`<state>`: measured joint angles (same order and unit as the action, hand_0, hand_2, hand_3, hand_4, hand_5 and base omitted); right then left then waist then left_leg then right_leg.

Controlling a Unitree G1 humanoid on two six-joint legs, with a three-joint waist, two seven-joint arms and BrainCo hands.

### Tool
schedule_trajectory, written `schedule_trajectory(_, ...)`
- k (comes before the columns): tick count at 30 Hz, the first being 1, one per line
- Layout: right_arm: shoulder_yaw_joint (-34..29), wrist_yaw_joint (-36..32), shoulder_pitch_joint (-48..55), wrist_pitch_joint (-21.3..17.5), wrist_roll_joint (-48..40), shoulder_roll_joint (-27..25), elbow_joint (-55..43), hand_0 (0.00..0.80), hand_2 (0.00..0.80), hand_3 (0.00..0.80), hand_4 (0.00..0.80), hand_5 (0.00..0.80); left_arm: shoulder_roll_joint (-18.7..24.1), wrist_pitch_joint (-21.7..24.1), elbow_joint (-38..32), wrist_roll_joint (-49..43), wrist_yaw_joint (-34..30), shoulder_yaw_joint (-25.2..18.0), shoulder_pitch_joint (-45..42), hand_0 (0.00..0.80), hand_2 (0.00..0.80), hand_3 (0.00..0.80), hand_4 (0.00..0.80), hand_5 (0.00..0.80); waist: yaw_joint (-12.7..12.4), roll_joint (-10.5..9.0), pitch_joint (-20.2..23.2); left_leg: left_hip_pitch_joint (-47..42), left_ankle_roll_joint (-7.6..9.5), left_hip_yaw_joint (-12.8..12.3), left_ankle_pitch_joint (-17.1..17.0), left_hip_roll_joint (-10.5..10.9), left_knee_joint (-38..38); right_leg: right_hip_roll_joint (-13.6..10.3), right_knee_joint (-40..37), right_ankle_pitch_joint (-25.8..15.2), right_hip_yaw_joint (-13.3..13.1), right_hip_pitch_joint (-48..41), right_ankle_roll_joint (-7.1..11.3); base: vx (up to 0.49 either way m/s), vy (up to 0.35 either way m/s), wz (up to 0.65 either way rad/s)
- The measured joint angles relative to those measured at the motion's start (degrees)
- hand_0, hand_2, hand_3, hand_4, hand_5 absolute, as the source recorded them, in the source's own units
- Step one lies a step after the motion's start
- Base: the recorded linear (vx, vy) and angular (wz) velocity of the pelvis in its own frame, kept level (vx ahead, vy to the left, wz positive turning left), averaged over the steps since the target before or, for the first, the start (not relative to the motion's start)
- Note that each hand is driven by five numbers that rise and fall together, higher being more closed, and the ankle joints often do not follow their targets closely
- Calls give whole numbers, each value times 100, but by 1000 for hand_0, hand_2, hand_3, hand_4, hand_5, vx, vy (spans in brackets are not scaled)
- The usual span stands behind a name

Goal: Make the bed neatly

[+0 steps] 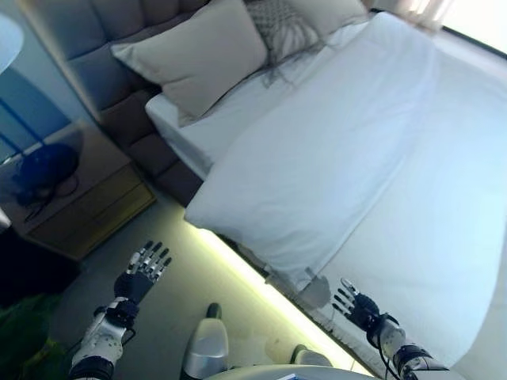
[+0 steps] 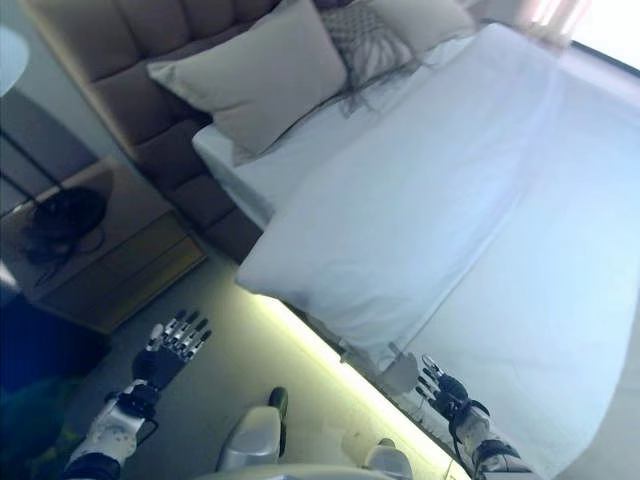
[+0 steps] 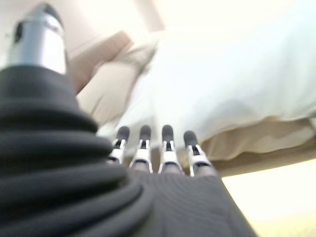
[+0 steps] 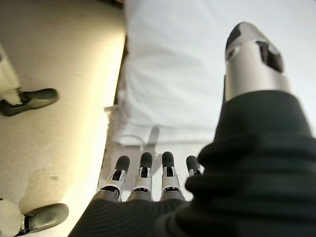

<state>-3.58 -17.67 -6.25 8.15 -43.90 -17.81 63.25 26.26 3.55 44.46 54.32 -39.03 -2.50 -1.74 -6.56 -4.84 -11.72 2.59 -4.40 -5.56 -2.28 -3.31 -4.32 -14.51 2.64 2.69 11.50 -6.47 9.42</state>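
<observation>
**Risking a lopsided pull on the duvet**

Reaching with only one side could go wrong here: the white, softly rumpled duvet [image 1: 333, 158] lies skewed across the bed [image 1: 182, 127], its near corner overhanging the edge, and a one-sided tug may drag it further askew or onto the floor [image 1: 174, 269]. The right robot hand [image 1: 354, 303] hovers with straight, spread fingers, holding nothing, just beside that overhanging corner at its 11 o'clock. The left robot hand [image 1: 144, 269] is likewise wide and empty over the floor, well apart from the duvet, which lies toward its 2 o'clock. The beige square pillow [image 1: 198, 59] leans at the headboard.
</observation>
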Motion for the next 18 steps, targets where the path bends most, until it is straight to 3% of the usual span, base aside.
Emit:
schedule_trajectory(4,0,8,306,30,9,-34,-8,0,0,0,0,0,50,67,-1,-524,81,235,-84,0,0,0,0,0,119,44,377,-651,-132,-430,-287,-173,896,166,-317,-279,18,12,7,71,-103,-77)
schedule_trajectory(9,10,10,525,87,181,-58,38,0,0,0,0,0,124,65,181,-1410,446,584,-4,0,0,0,0,0,479,86,572,-917,-281,-860,-244,-410,972,402,-763,-589,9,-130,-98,82,-168,-52)
schedule_trajectory(13,253,82,736,-42,279,-15,308,0,0,0,0,0,-78,50,849,-2162,939,885,126,0,0,0,0,0,755,151,787,-1006,-356,-1010,-201,-501,966,496,-762,-579,-52,-104,-128,111,-195,-20)
schedule_trajectory(18,447,149,824,-159,528,138,772,0,0,0,0,0,-521,56,2043,-3039,1784,1415,307,0,0,0,0,0,932,193,967,-1160,-370,-1158,-96,-534,940,567,-754,-583,-354,-58,-156,117,-105,-31)
